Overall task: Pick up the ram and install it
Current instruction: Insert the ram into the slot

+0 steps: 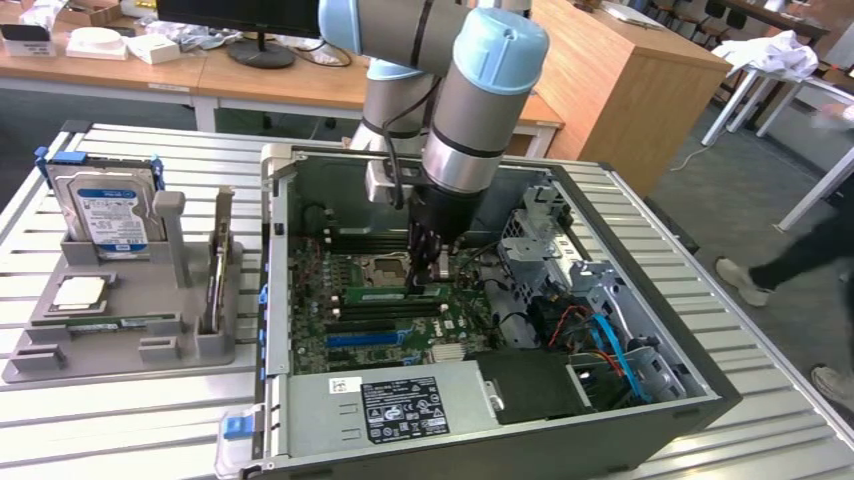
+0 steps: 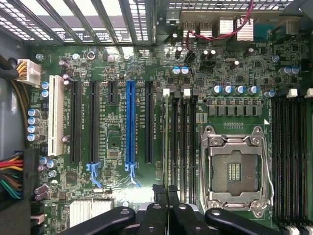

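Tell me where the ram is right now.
In the exterior view the ram is inside the open computer case, gripped by the tool low over the motherboard, right beside the empty processor socket.

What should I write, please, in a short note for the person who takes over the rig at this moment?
Gripper: shut on the ram, inside the open computer case.
Ram: held on edge, low over the motherboard, in line with the memory slots beside the empty processor socket.
Done: ram picked up and brought to the slots.
Left: seating cannot be told; gripper not yet released.
Hard drive and processor chip sit in the grey holder at the exterior view's left.
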